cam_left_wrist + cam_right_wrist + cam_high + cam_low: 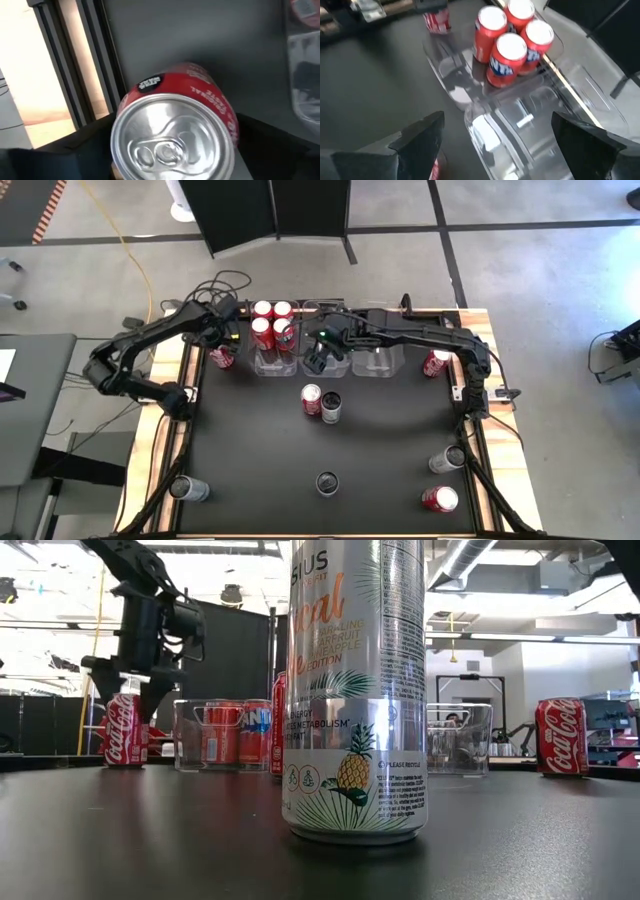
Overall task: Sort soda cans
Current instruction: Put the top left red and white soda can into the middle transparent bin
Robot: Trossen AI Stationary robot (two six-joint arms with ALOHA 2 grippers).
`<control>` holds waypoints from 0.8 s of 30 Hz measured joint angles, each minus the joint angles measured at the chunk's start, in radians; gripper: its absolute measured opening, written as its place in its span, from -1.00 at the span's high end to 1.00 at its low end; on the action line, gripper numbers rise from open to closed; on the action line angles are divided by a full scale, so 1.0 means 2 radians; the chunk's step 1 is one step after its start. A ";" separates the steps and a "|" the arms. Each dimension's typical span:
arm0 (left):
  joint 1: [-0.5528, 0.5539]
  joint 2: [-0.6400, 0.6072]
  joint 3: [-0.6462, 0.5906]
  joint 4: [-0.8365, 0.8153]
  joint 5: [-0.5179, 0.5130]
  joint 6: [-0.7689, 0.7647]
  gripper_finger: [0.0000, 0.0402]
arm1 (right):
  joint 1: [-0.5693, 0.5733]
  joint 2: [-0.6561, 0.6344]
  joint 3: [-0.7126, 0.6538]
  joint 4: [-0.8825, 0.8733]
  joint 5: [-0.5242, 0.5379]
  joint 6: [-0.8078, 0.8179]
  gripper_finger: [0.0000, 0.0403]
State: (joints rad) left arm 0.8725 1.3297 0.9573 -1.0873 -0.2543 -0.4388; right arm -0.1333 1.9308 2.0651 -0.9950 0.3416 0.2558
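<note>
Left pincer (128, 690) hangs right over a red can (124, 729) at the tabletop (260, 460) edge, fingers spread wide either side, gripping nothing, likely lining up a grab. Just beside it, four red cans (272, 323) stand grouped in a clear bin (274, 358), sorted by colour. Right pincer (318, 358) hovers wide open and empty over the neighbouring bin (530, 125), likely for silver ones.
</note>
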 joint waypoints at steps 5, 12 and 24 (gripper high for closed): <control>0.000 -0.002 0.001 0.000 0.001 0.000 -0.52 | -0.007 -0.002 0.000 -0.027 0.001 -0.001 -0.89; -0.005 -0.024 0.059 -0.072 0.005 -0.001 -0.52 | -0.018 -0.031 0.000 -0.053 0.001 -0.003 -0.88; -0.041 -0.025 0.264 -0.124 0.003 0.013 -0.52 | -0.063 -0.102 -0.026 -0.140 0.003 -0.010 -0.88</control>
State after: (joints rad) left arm 0.7909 1.2790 1.4847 -1.3360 -0.2481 -0.4122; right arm -0.2598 1.7261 2.0130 -1.2754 0.3478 0.2366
